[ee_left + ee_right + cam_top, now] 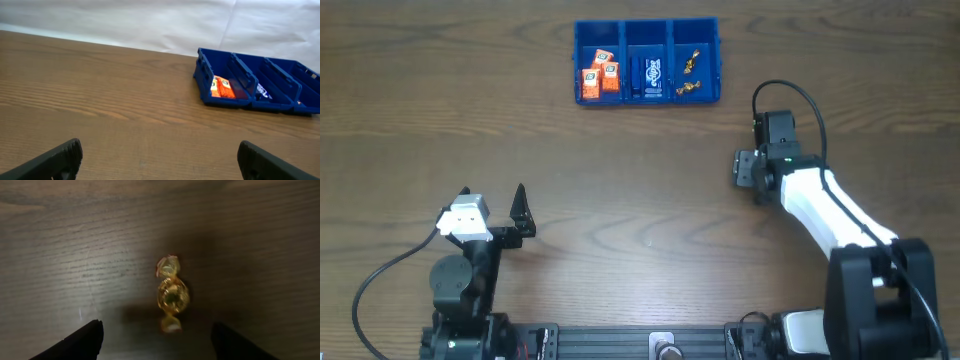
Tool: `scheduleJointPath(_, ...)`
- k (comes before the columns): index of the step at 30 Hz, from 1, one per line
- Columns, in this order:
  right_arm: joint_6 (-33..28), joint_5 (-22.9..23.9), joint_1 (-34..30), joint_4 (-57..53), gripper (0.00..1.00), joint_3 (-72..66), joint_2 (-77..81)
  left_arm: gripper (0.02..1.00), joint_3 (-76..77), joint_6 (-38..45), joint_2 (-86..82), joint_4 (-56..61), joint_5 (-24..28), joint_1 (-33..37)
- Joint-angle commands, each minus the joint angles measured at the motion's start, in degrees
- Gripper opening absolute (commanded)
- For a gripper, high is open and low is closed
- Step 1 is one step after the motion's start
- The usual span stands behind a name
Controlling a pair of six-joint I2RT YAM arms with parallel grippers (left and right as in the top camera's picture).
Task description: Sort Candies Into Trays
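Right wrist view shows the right jaws wide open over the bench [75, 240], with one gold-wrapped candy [171, 294] lying on the wood between them, touched by neither. The left jaws are open too, at the near left of the bench, and hold nothing. Well apart from both, the blue tray [578, 60] has orange candies [600, 76] in its left compartment, blue packets [648, 75] in the middle and gold candies [689, 76] in the right.
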Motion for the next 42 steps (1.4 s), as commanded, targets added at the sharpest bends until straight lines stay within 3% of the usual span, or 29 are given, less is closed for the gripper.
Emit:
scheduleJointPath(1, 1.7, -0.3, -0.9, 1.6, 0.693, -0.3, 2.6, 0.996, -0.9, -0.6, -0.3, -2.3, 0.6, 0.3)
scheduleJointPath(24, 1.7, 0.1, -3.6, 5.3, 0.564, -0.3, 5.1, 0.998, -0.9, -0.6, -0.3, -2.3, 0.6, 0.3)
scheduleJointPath(32, 1.7, 0.1, -3.6, 6.1, 0.417, -0.3, 6.6, 0.998, -0.9, -0.6, -0.3, -2.3, 0.6, 0.3)
scheduleJointPath(42, 1.9, -0.5, -3.4, 7.0, 0.13, -0.2, 6.9, 0.998, -0.9, -0.6, -0.3, -2.3, 0.6, 0.3)
